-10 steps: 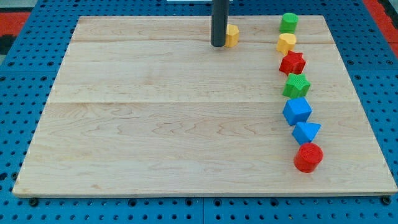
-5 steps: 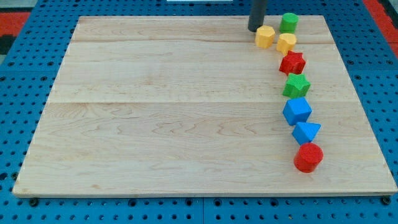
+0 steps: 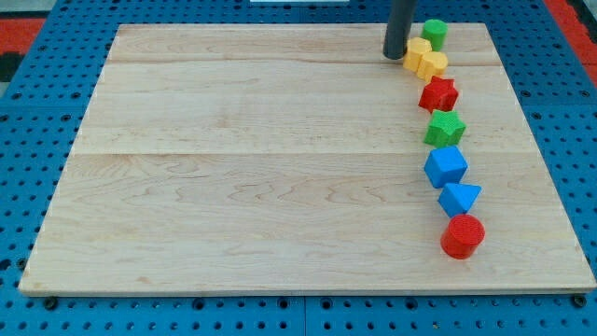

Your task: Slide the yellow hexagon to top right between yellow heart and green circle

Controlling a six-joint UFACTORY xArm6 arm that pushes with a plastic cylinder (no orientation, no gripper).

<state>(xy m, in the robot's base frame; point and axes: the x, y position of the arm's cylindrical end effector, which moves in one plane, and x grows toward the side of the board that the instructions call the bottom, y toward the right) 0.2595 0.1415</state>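
The yellow hexagon (image 3: 416, 51) lies at the view's top right, touching the yellow heart (image 3: 435, 64) on its lower right. The green circle (image 3: 434, 33) stands just above and to the right of the hexagon. My tip (image 3: 396, 54) is right against the hexagon's left side. The dark rod rises out of the view's top.
Below the heart a column of blocks runs down the right side of the wooden board (image 3: 233, 187): a red star (image 3: 438, 94), a green star (image 3: 445, 128), a blue cube (image 3: 446, 166), a blue triangle (image 3: 459, 198) and a red circle (image 3: 463, 235).
The tip has pushed the yellow hexagon from the top middle to the right, up against the yellow heart. The tip moved right and a little down in the last half second.
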